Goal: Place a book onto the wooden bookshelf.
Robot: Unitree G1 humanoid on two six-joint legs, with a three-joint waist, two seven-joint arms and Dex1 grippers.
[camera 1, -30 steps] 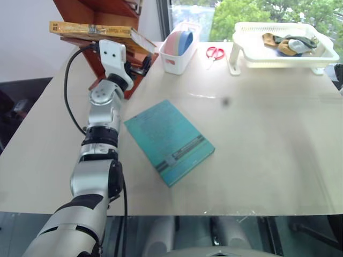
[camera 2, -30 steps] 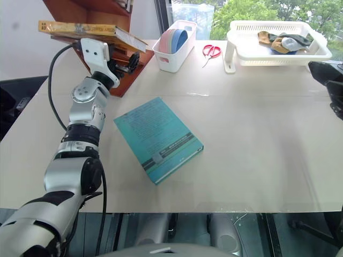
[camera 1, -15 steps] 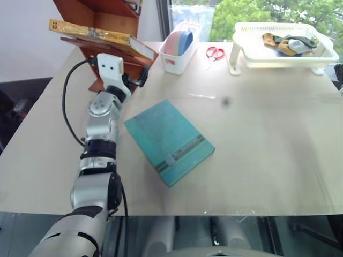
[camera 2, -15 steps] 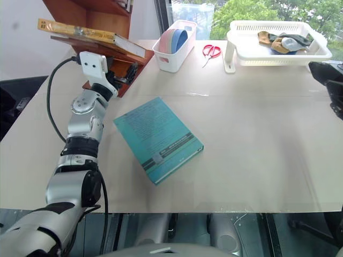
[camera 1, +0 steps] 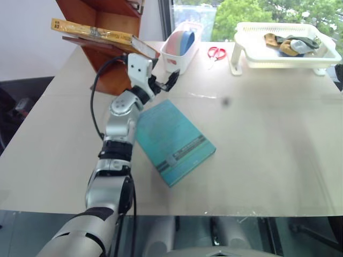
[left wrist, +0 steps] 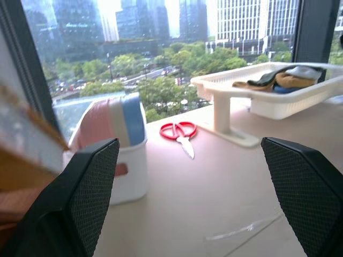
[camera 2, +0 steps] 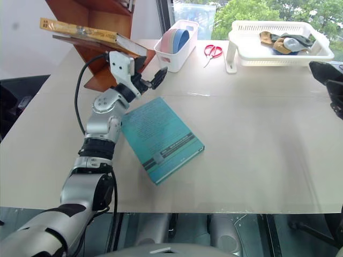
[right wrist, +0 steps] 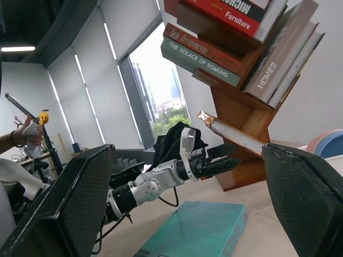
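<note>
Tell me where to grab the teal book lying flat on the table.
Grip the teal book at its near-left long edge, beside the left gripper, coming in low from that side. It lies flat, cover up, so only its edges offer purchase; probably slide a finger under first.

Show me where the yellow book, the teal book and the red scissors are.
yellow book (camera 1: 91, 31): left eye view, middle of its cover, on the wooden bookshelf (camera 1: 110, 72).
teal book (camera 1: 174, 140): left eye view, centre of its cover.
red scissors (camera 1: 215, 52): left eye view, on the handles.

High-rise office or lab, city towers (left wrist: 241, 21) through tall windows, person (right wrist: 21, 140) operating equipment behind
</note>
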